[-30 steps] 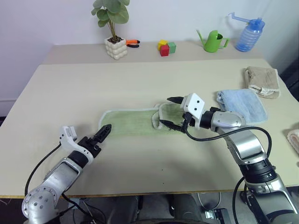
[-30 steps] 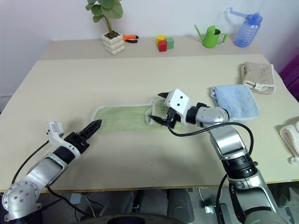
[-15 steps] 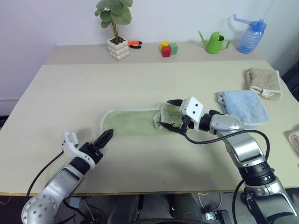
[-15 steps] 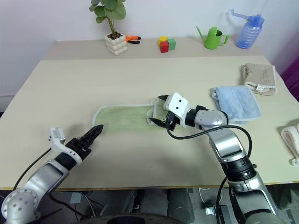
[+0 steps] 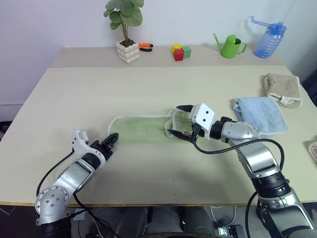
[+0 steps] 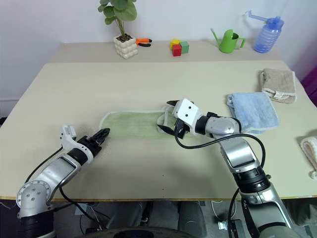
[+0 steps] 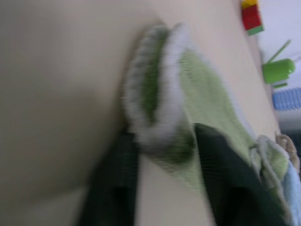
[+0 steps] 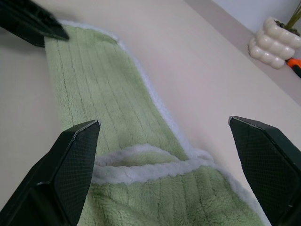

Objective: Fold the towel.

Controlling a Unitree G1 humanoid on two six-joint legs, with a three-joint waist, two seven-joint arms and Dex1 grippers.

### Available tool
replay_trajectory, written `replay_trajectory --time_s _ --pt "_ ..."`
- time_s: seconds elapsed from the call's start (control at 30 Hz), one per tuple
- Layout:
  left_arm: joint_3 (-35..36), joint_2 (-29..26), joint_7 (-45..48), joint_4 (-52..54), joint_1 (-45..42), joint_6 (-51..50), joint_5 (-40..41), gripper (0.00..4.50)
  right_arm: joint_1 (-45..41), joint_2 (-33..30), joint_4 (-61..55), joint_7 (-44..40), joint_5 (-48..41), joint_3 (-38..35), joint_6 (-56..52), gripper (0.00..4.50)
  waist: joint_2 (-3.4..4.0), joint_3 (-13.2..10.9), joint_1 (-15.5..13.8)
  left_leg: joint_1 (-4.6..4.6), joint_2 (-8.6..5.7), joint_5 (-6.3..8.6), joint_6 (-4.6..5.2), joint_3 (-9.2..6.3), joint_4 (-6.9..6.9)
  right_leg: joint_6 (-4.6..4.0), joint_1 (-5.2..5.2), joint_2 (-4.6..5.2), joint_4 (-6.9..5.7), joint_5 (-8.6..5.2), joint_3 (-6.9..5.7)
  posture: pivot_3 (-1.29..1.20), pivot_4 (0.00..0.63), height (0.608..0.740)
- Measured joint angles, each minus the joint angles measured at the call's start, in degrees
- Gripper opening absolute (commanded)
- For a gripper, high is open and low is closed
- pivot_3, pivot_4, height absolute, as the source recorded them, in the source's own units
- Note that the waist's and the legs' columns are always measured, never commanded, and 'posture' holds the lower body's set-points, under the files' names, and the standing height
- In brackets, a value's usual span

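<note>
Nearest you, the left gripper has its fingers pinching the towel at its left corner. Soft, limp green terry lies flat mid-counter, right end folded over. Beyond, your right gripper hovers, fingers spread.

A broad beige counter fills most of the scene, its near edge running across the bottom and its surface evenly lit with only soft shadows. Along its far side a second, slightly greyer counter strip butts against a plain pale wall and carries a potted plant in a knobbly white pot at the left, orange-handled pliers just beside it, coloured blocks in the middle, and a green watering can and a blue spray bottle at the far right. At the far left, past the counter's edge, a strip of the wall's white skirting and some dark floor show.
</note>
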State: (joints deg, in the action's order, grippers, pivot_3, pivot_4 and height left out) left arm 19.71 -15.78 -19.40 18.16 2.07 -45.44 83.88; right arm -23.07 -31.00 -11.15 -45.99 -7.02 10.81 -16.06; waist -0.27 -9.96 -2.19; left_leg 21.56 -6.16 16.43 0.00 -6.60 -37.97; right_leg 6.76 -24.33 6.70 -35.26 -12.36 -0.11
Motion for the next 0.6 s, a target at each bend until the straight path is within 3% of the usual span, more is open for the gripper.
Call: replay_trajectory --time_s 0.03,0.23,0.43,0.6 --pt "0.0 0.0 0.2 -0.1 0.0 0.1 -0.1 0.03 0.1 0.0 0.0 0.0 0.0 0.0 0.0 4.5 -0.02 0.0 0.0 0.01 0.0 0.0 0.0 0.0 0.0 0.0 -0.01 0.0 0.0 0.0 0.0 0.0 0.15 0.732" --pt "2.6 -1.6 3.7 0.1 -0.6 4.2 -1.7 0.03 3.1 -0.6 -3.5 0.4 -0.2 -0.2 -2.1 4.5 -0.03 0.0 0.0 0.05 0.02 0.0 -0.01 0.0 0.06 -0.01 -0.09 -0.01 0.0 0.0 0.0 0.0 0.15 0.732" --pt "9.2 -13.0 12.2 -1.2 -4.0 7.2 -6.6 0.03 7.2 -4.0 -6.8 -1.8 -1.6 -0.6 -4.0 4.5 -0.09 -0.1 0.0 0.05 0.03 0.0 -0.01 0.01 0.1 -0.03 -0.1 -0.02 0.07 -0.02 -0.01 0.0 0.15 0.732" --pt "6.2 -22.3 23.1 -1.5 -7.9 6.6 -14.0 0.03 6.9 -4.0 -6.8 -1.9 -1.6 -0.6 -3.8 4.5 -0.11 -0.1 0.0 0.09 0.01 0.0 0.0 0.01 0.13 -0.02 -0.1 -0.02 0.11 -0.02 -0.02 0.0 0.15 0.732"
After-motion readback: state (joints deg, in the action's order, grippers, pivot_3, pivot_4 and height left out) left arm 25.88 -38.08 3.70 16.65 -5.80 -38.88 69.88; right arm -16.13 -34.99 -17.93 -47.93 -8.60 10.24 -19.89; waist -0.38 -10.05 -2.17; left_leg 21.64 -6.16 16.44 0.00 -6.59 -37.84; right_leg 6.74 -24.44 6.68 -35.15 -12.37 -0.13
